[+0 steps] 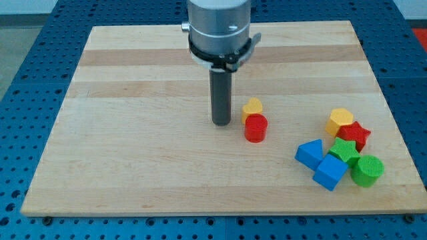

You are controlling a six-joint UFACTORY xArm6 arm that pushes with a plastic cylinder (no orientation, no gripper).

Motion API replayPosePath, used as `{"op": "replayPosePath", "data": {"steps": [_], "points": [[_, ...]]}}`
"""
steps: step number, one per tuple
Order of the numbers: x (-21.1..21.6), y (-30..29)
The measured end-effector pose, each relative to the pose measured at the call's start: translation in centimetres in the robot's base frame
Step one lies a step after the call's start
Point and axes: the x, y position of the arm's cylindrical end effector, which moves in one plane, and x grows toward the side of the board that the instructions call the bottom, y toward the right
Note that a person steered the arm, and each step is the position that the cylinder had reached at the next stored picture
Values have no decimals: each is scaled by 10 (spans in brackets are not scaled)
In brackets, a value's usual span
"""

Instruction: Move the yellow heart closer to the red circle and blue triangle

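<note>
The yellow heart (252, 107) lies near the board's middle, touching the top side of the red circle (255, 127). The blue triangle (309, 153) lies to the lower right of them, apart from the red circle. My tip (221, 123) rests on the board just left of the yellow heart and red circle, a small gap away from both.
A cluster at the view's right holds a yellow hexagon (339, 121), a red star (354, 134), a green star (345, 151), a blue cube (330, 173) and a green cylinder (367, 169). The wooden board (133, 133) sits on a blue perforated table.
</note>
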Motion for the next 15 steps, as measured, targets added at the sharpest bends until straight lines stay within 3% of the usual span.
{"op": "replayPosePath", "data": {"steps": [3,4,5,6,7,8,9,11,13,15], "points": [[17,96],[32,90],[64,39],[69,-63],[25,-132],[-30,-143],[-45,-123],[-19,-49],[-41,-32],[-59,37]]}}
